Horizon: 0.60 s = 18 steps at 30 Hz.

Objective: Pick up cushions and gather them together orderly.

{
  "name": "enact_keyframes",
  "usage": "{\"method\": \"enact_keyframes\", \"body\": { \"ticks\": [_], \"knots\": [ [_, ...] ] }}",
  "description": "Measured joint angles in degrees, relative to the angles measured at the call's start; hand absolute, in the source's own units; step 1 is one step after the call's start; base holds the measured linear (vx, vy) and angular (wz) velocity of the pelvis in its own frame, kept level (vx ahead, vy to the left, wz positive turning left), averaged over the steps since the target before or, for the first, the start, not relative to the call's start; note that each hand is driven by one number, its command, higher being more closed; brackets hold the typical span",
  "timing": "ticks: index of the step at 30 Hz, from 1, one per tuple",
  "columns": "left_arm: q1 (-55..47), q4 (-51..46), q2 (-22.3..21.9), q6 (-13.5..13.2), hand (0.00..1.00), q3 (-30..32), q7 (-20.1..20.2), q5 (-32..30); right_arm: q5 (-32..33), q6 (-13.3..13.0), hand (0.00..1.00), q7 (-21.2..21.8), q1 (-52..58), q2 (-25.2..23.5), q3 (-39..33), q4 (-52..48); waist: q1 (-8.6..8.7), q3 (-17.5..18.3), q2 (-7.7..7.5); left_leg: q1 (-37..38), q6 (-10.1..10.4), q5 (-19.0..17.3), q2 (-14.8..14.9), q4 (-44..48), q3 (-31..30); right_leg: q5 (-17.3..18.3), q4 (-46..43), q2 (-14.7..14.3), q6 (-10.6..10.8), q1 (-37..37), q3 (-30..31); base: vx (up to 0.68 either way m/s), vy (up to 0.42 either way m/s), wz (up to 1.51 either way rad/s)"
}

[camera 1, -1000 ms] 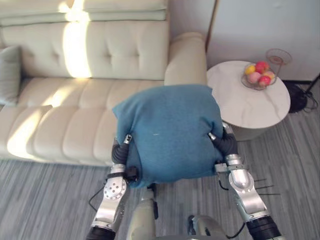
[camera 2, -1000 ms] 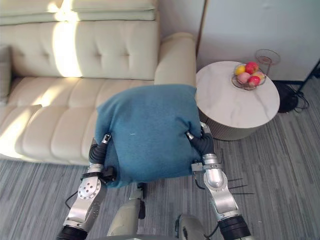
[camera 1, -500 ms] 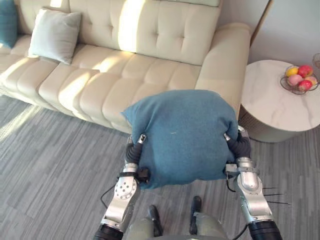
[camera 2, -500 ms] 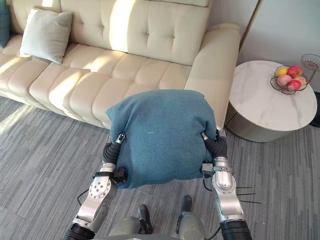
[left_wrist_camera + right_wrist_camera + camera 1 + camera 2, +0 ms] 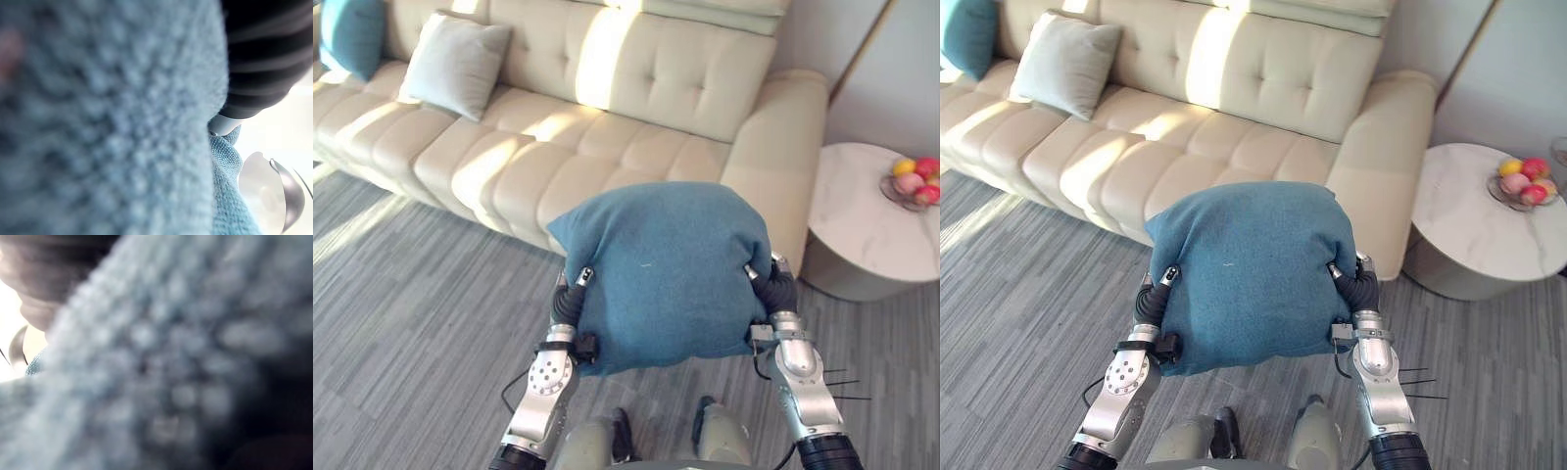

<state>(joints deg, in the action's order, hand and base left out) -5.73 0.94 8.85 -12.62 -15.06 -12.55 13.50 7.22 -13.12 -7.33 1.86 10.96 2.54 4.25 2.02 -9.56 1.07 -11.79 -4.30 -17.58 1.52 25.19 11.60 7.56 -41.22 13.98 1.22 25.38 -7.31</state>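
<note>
One long cream sofa (image 5: 636, 88) with a tufted back runs across the far side of the scene, standing on a grey striped floor (image 5: 411, 323). One round white worktop (image 5: 871, 225), a low side table, sits just beside the sofa's right arm.

Three cushions are in sight. The largest in view is a plump teal cushion (image 5: 666, 269), held up in the air in front of the robot, above the floor and just short of the sofa's front edge near its right end. One pale grey cushion (image 5: 455, 64) leans against the sofa back towards the left end. One second teal cushion (image 5: 352, 34) stands at the far left end of the sofa, near the pale one.

One small wire bowl of fruit (image 5: 1520, 183) rests on the worktop.

Two hands carry the raised cushion between them: the left hand (image 5: 570, 299) presses its left side, the right hand (image 5: 777, 289) its right side. Fingers of both are in sight, pressed into the fabric and clamping the cushion between them.
</note>
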Motion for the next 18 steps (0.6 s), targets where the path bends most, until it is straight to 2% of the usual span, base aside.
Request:
{"method": "enact_keyframes", "body": {
  "ticks": [1, 2, 3, 4, 6, 8, 9, 10, 11, 12, 13, 14, 16, 17, 18],
  "knots": [
    [0.0, 0.0, 0.5, 0.0, 1.00, 0.0, 0.0, 0.0, 0.1, 0.0, 1.00, 0.0, 0.4, -0.2, 0.2, 0.0, 0.05, -0.1, 0.18, 0.5, 0.0, -0.3, 0.2, 0.0, -0.7, 1.3, 0.4, -1.1, 0.4, 0.7, 0.6, 0.23, 0.036, 0.48],
    [0.3, 0.0, 1.3, 0.0, 1.00, 0.0, 0.0, 0.0, 0.4, 0.0, 1.00, 0.1, 0.9, -0.6, 0.4, 0.0, 0.45, -0.1, 0.07, 0.9, 0.0, -1.0, 0.3, 0.0, -2.2, 2.1, 2.7, -3.4, 1.0, 2.4, 1.5, 0.33, -0.014, 0.71],
    [0.8, 0.4, 1.4, 0.0, 1.00, -0.1, 0.1, 0.0, 1.3, 0.0, 1.00, 0.1, 1.0, -0.6, 0.4, 0.4, 1.23, -0.4, 0.14, 2.0, 0.0, -1.9, 0.1, 0.0, -4.3, 1.0, 9.7, -5.5, 2.1, 3.1, 1.4, 0.27, -0.022, 0.74],
    [0.9, 0.6, 1.5, 0.0, 1.00, -0.2, 0.1, 0.0, 1.3, 0.0, 1.00, 0.1, 1.0, -0.5, 0.3, 0.7, 1.52, -0.5, 0.07, 2.7, 0.2, -2.3, -0.1, -0.1, -4.8, 0.4, 12.8, -6.1, 2.7, 3.1, 1.2, 0.31, -0.044, 0.86],
    [2.1, 1.9, 1.4, 0.0, 1.00, -0.9, 0.4, 0.0, 1.7, 0.0, 1.00, 0.1, 1.6, -0.3, -0.4, 1.2, 2.95, -0.9, -0.96, 6.6, 1.7, -4.2, -2.3, -0.4, -8.0, -7.4, 29.2, -6.8, 3.7, 2.4, 0.9, 0.40, -0.093, 0.90],
    [2.8, 2.2, 1.5, 0.2, 1.00, -1.2, 0.9, -0.1, 1.7, 0.0, 1.00, 0.1, 2.5, -0.4, -0.9, 1.1, 3.70, -0.8, -1.80, 9.6, 2.8, -7.1, -4.1, 0.1, -10.4, -9.0, 32.0, -6.0, 2.2, 2.8, 1.9, 0.52, -0.210, 0.92],
    [3.0, 2.8, 0.9, 0.2, 1.00, -2.6, 1.3, -0.2, 1.7, 0.0, 1.00, 0.1, 4.2, 0.2, -2.1, 1.1, 3.86, -0.2, -0.49, 12.2, 4.4, -9.3, -3.2, -0.2, -12.4, -14.1, 26.2, -6.3, 0.0, 3.7, 2.1, 0.64, -0.289, 0.82],
    [2.7, 3.1, 0.5, 0.3, 1.00, -3.0, 1.5, -0.2, 1.8, 0.0, 1.00, 0.1, 5.0, 0.4, -2.3, 1.1, 3.57, 0.5, 0.53, 13.0, 5.4, -9.7, -2.6, 0.4, -12.6, -14.3, 23.7, -6.6, -0.1, 4.2, 1.2, 0.48, -0.204, 0.67],
    [2.7, 3.3, -0.4, 0.3, 1.00, -3.0, 2.0, -0.2, 1.8, 0.2, 1.00, 0.1, 5.6, 0.6, -2.5, 1.1, 3.80, 1.2, 2.35, 11.2, 7.1, -9.2, 0.0, 5.6, -12.1, -13.8, 21.0, -7.3, -1.1, 4.3, -0.7, 0.47, -0.189, 0.28],
    [2.7, 3.4, -0.9, 0.4, 1.00, -2.7, 2.1, -0.2, 1.8, 0.7, 1.00, 0.1, 5.2, 0.7, -2.5, 1.1, 3.39, 1.4, 3.45, 8.4, 10.6, -7.2, 3.0, 12.4, -10.2, -11.8, 20.0, -9.2, -2.7, 3.7, -1.9, 0.58, -0.220, 0.04],
    [2.6, 3.5, -1.0, 0.6, 1.00, -2.3, 2.2, 0.0, 1.7, 1.1, 1.00, 0.1, 4.9, 0.4, -2.5, 0.6, 2.98, 1.4, 3.66, 6.1, 12.1, -2.7, 6.1, 19.8, -7.7, -10.7, 19.1, -11.5, -4.4, 2.3, -2.1, 0.70, -0.270, -0.52],
    [2.3, 4.0, -1.3, 1.1, 1.00, -2.0, 2.3, 0.1, 1.7, 1.3, 1.00, -0.2, 6.0, 0.4, -2.5, -1.8, 2.05, 1.3, 3.59, 4.1, 10.8, 3.4, 9.9, 27.7, -5.0, -9.0, 19.4, -14.0, -6.1, -0.8, -1.5, 0.59, -0.203, -0.65],
    [1.7, 4.0, -2.0, 1.0, 1.00, -2.0, 2.4, 0.5, 1.7, 1.2, 1.00, -0.6, 7.9, 0.3, -2.6, -6.1, 1.48, 1.3, 3.47, 3.1, 10.1, 2.7, 13.7, 33.6, -1.5, -7.5, 21.4, -16.1, -6.9, -5.9, -0.4, 0.58, -0.143, -0.58],
    [1.9, 3.8, -2.2, 1.0, 1.00, -2.0, 2.5, 0.6, 1.7, 0.9, 1.00, -1.1, 9.1, -0.1, -3.0, -9.6, 1.54, 1.4, 2.80, 1.6, 7.7, 1.2, 15.0, 33.4, 1.6, -6.6, 23.2, -16.2, -7.0, -8.9, 1.1, 0.48, -0.094, -0.42],
    [2.1, 3.5, -2.2, 1.0, 1.00, -2.0, 2.5, 0.6, 1.7, 0.8, 1.00, -1.2, 9.3, -0.3, -3.4, -10.9, 1.51, 1.3, 2.64, 0.9, 6.6, 0.6, 15.3, 32.4, 2.8, -6.4, 24.0, -16.2, -6.9, -10.0, 1.7, 0.40, -0.060, -0.41]
  ]
}}
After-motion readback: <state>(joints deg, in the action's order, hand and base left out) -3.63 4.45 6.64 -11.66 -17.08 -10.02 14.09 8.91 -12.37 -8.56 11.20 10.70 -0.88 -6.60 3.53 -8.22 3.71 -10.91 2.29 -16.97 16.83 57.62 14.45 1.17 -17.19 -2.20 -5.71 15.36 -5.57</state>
